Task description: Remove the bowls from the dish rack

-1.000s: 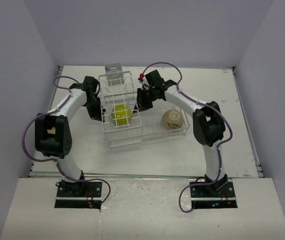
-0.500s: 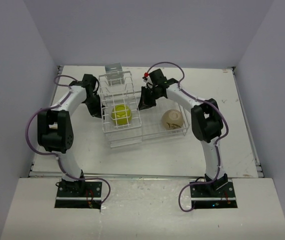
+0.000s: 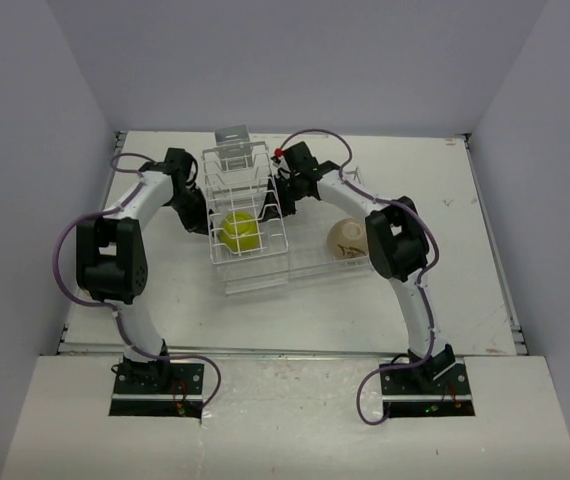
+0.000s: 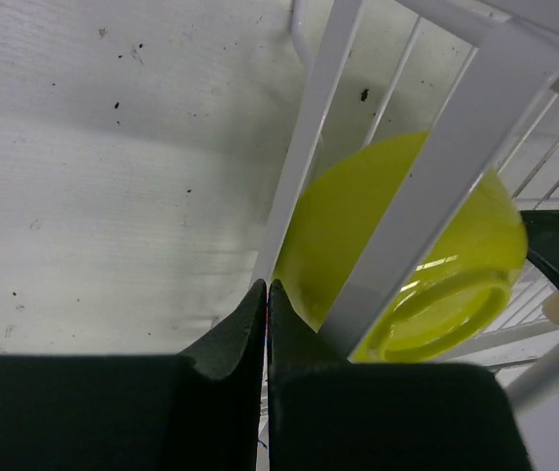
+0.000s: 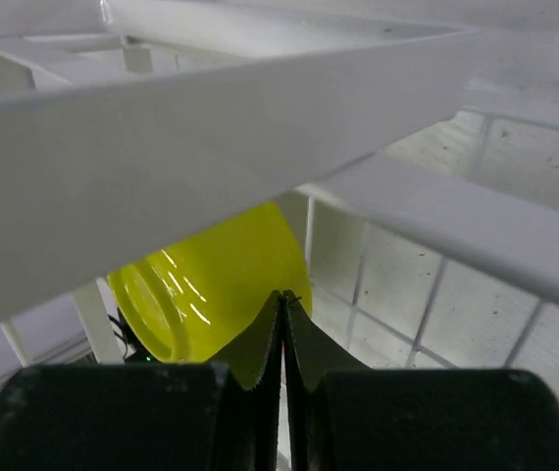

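Left fingers (image 4: 230,343) and right fingers (image 5: 309,348) are pressing together, empty; crowding the dish rack (image 4: 446,186) is risking tipping its yellow-green bowl (image 3: 241,230) out.

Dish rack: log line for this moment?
left gripper: shut at dish rack's left side | right gripper: shut between rack bars | yellow-green bowl: in rack | tan bowl: in rack, right section

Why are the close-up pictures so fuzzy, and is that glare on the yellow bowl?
Left wrist: the dish rack bars sit too near the lens, so they blur; the yellow bowl looks fairly sharp. Right wrist: blurred bars, white glare streaks on the bowl. Top external: evenly lit, sharp.
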Tool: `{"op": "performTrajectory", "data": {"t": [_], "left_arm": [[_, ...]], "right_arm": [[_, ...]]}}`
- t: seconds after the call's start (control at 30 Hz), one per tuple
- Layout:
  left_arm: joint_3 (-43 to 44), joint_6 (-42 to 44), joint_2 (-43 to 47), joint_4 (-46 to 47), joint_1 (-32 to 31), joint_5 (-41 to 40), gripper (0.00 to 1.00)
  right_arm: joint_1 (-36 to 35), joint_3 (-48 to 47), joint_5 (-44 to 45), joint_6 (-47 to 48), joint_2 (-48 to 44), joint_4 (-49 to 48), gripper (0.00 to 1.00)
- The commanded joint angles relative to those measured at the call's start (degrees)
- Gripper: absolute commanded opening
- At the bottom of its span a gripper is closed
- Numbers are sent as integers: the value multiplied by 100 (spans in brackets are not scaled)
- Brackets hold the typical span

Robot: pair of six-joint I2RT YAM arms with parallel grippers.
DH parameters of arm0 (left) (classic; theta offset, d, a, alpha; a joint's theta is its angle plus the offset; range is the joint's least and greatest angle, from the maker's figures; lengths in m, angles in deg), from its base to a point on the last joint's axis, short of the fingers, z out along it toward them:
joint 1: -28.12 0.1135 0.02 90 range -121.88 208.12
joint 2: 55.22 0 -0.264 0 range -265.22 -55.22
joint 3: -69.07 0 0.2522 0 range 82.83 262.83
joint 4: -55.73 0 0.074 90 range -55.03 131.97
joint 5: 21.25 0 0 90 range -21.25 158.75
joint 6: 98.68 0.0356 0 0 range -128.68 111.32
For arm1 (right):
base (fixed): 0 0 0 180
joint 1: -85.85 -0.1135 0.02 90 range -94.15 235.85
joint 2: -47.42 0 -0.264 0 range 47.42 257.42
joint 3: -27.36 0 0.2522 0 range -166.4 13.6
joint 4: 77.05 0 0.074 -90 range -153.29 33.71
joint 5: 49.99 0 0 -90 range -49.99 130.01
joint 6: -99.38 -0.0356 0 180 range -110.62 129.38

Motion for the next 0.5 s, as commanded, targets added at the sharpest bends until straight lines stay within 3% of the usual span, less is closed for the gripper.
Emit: {"op": "performTrajectory", "data": {"t": [0.0, 0.23, 0.47], "left_arm": [[108, -139, -36, 377, -42, 657, 0], [91, -148, -18, 439, -24, 719, 0], [-50, -121, 96, 465, 81, 666, 0]], "right_arm": [[-193, 11, -397, -336, -106, -401, 0], [-238, 934, 40, -346, -869, -858, 0], [-27, 1436, 569, -188, -1486, -728, 0]]}}
